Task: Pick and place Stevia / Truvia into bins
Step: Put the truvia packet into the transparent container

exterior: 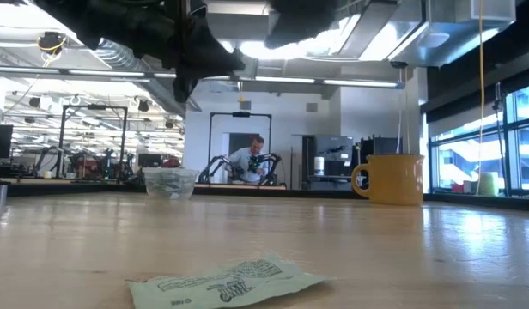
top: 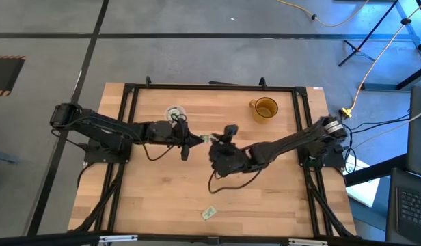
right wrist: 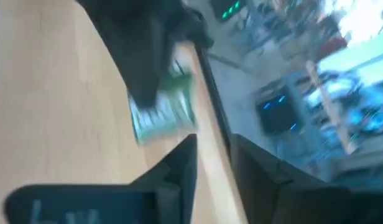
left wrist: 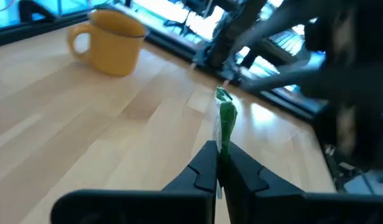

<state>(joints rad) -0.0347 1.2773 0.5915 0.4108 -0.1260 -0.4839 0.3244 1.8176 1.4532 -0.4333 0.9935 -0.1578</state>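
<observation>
While both arms meet near the middle of the wooden table, the left gripper has its two dark fingers pressed together on a green sachet, which stands on edge above the fingertips — held clear of the tabletop. In the high view that same left gripper sits just to the table's centre-left, its tip pointing toward the right arm, with the sachet showing as a small pale-green fleck between the two grippers.

The right gripper is just beside it, fingers parted with a narrow gap between them and nothing gripped; the sachet shows blurred directly ahead of them, under the dark shape of the other gripper.

Bins: the clear cup stands at the far side of the table, close behind the left arm's wrist (green and white contents visible inside, low view). The amber mug stands at the far right side, well apart from both grippers, handle turned toward the table's middle.

One loose sachet lies flat near the table's front edge — well apart from both cups. A person is in the room beyond the table.
</observation>
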